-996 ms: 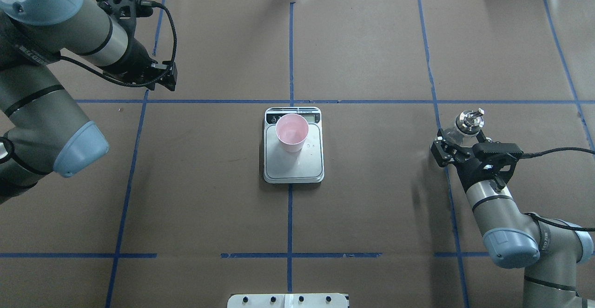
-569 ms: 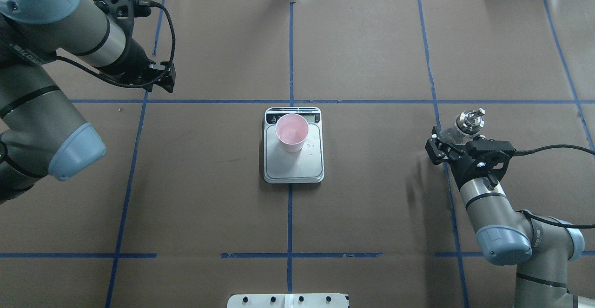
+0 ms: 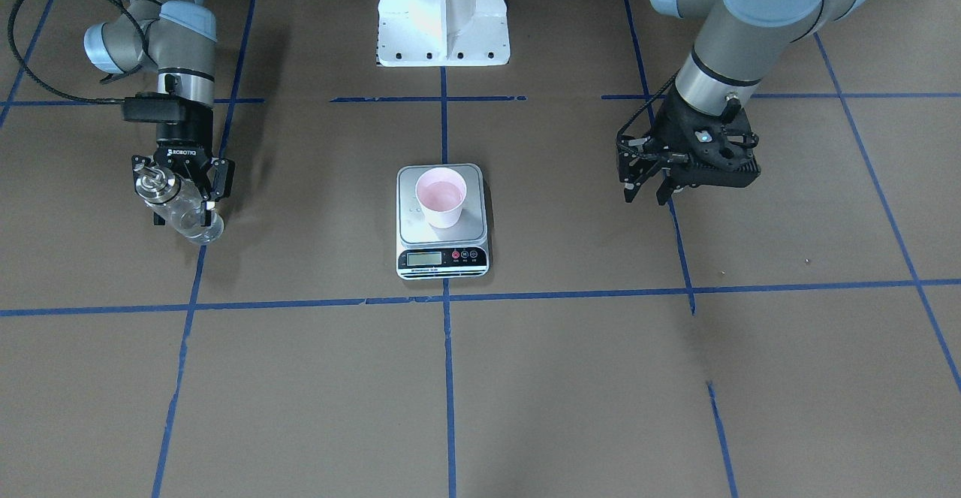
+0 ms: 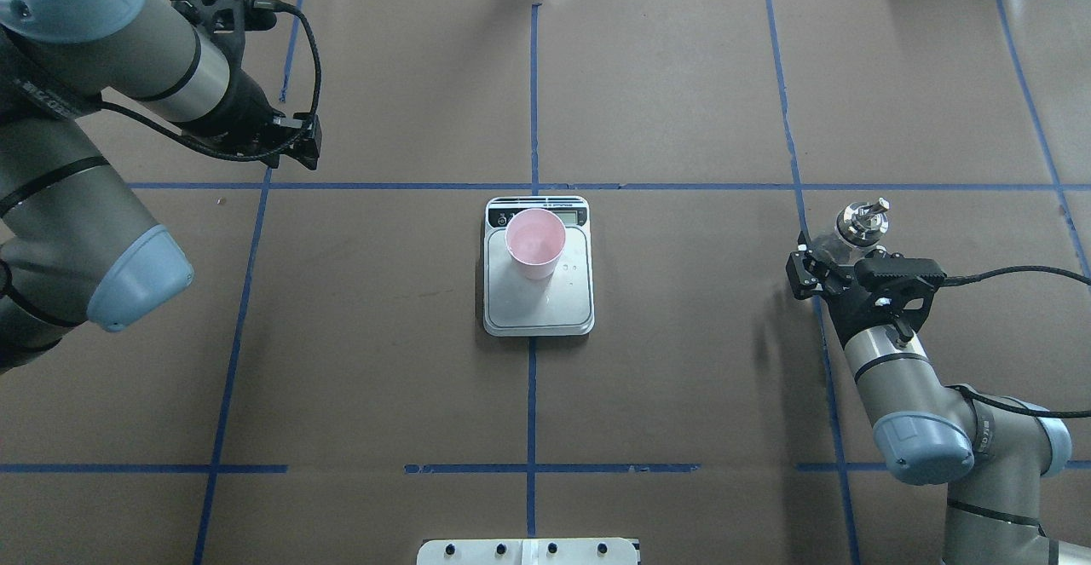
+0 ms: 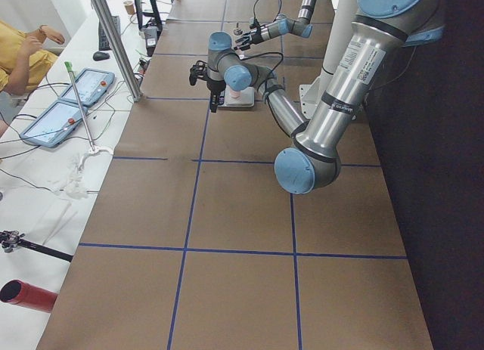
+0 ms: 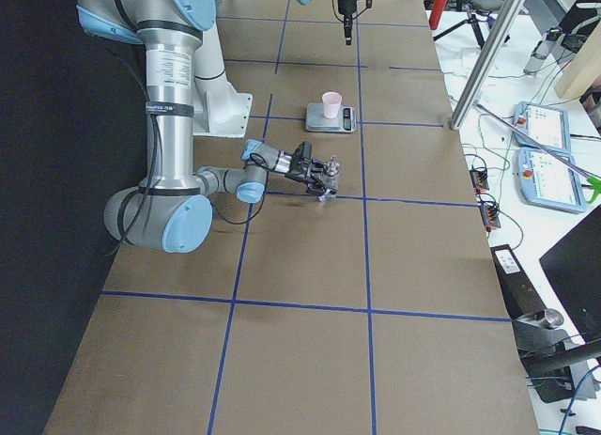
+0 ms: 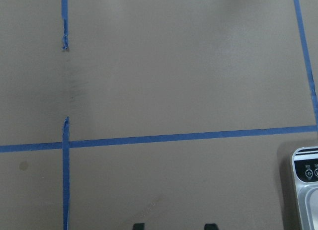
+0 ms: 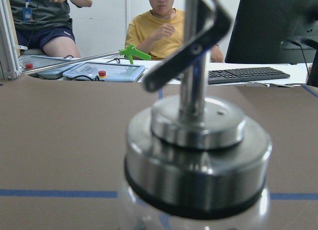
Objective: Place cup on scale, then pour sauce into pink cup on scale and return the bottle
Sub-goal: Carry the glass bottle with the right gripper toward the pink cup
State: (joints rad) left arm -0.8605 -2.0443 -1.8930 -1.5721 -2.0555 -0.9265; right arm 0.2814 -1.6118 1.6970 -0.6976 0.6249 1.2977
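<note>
Though bottle (image 3: pixel 197 226) sits between the fingers of right gripper (image 3: pixel 182 220), can't tell if clamped; left gripper (image 3: pixel 647 194) spread, well apart.

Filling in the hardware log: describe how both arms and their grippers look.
The left arm and right arm are silver-grey tubes with pale blue joint caps. The left gripper and right gripper are black and two-fingered; the right one bears white ROBOTIQ lettering. A black cable runs from each wrist.
</note>
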